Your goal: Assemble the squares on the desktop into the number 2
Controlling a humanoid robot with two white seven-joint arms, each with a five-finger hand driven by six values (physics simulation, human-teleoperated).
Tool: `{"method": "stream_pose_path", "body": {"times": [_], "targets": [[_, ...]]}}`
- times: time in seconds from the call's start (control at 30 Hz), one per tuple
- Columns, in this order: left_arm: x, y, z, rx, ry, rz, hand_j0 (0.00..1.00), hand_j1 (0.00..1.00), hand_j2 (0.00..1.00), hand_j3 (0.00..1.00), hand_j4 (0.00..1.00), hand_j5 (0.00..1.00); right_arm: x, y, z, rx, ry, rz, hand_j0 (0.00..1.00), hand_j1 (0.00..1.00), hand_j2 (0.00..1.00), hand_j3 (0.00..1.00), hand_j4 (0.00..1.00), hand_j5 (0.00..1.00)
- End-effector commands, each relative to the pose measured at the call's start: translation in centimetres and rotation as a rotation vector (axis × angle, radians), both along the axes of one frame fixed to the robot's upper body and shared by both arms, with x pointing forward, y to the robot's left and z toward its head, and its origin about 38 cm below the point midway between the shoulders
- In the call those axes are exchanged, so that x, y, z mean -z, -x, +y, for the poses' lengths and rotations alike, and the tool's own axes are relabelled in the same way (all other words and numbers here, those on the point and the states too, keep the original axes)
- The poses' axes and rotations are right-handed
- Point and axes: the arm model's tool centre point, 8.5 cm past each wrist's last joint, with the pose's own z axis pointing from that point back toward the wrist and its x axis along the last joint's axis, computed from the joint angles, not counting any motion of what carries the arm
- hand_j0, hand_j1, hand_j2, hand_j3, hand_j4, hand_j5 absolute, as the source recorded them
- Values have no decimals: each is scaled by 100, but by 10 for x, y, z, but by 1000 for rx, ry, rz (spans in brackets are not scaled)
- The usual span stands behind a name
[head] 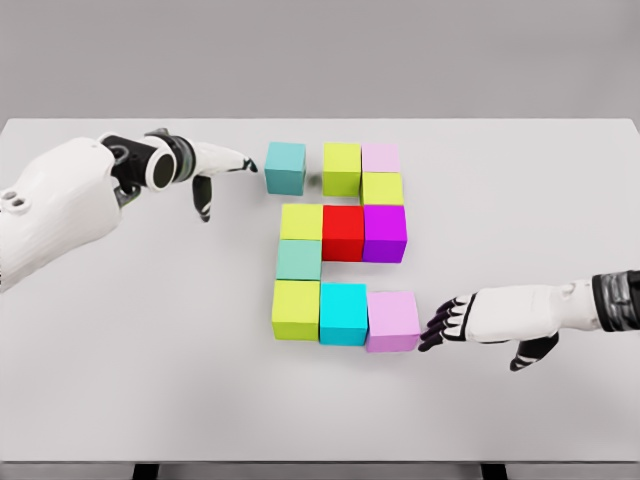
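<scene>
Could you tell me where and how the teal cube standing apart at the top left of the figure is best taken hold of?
The teal cube stands free on the table, with a gap to the yellow-green cube on its right. I would pinch its near and far faces from above. The left robot hand is already beside its left face, fingertips almost touching, so that hand looks best placed.

We see a plain white desktop [120, 400] against a grey backdrop, bearing flat-coloured cubes: teal [286, 167], lime [341, 168], pale pink [381, 157] and lime [383, 188] nearest the far edge; lime [301, 221], red [343, 232] and magenta [385, 232] mid-table; mint [299, 259]; then lime [296, 309], cyan [343, 313] and lilac [392, 321]; both hands, left [205, 168] and right [490, 318], are white with black fingers
</scene>
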Motion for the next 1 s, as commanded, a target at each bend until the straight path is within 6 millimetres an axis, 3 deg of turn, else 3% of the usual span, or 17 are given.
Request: {"method": "stream_pose_path", "body": {"times": [0.0,0.17,0.97], "targets": [[0,0,-3,6,1,-1,100,100,100,100,100,100,-1,0,-1,0,-4,1,100,100,100,100,100,100],[2,1,-8,13,3,2,100,100,100,100,100,100,-5,-10,-8,90,30,-12,100,100,100,100,100,100],[3,1,-16,23,8,4,100,100,100,100,100,100,2,-5,7,34,-2,5,100,100,100,100,100,100]]}}
